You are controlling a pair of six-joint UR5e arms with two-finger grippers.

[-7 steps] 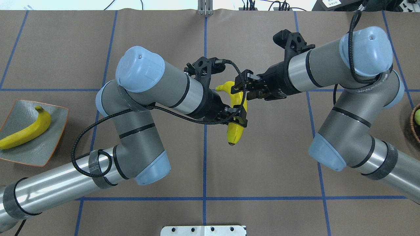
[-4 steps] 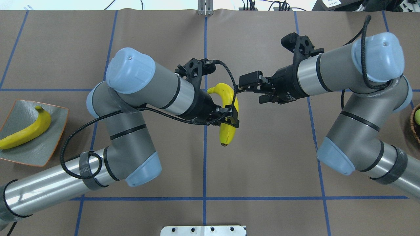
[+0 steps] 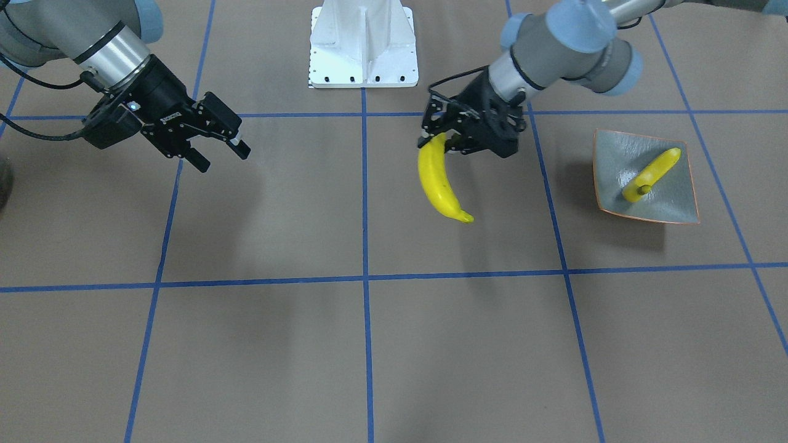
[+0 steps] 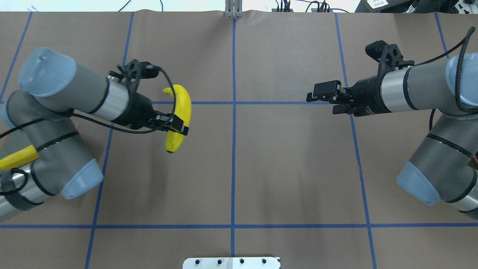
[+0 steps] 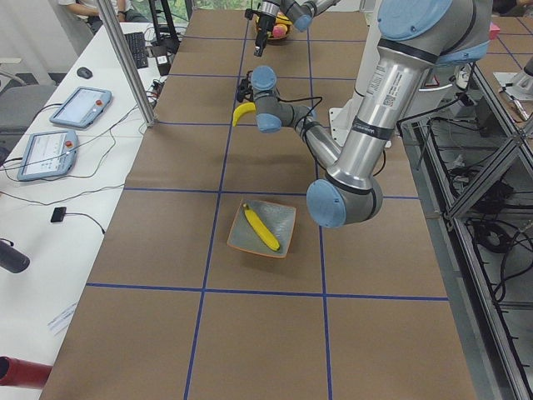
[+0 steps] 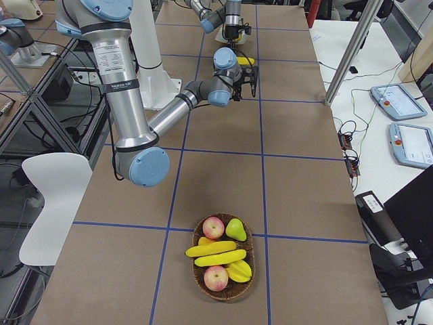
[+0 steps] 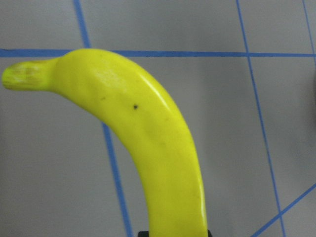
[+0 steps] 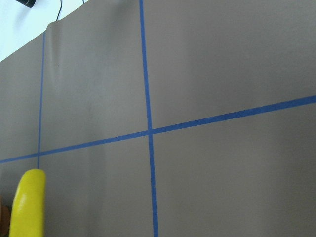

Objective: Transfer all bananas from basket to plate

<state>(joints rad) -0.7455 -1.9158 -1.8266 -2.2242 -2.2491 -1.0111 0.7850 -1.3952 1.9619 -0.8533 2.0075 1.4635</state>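
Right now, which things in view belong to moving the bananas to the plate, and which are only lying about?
For the job: carried banana, left gripper shut on it, plate, plated banana, basket, two basket bananas.
Lying about: apples and pear in the basket, two tablets.
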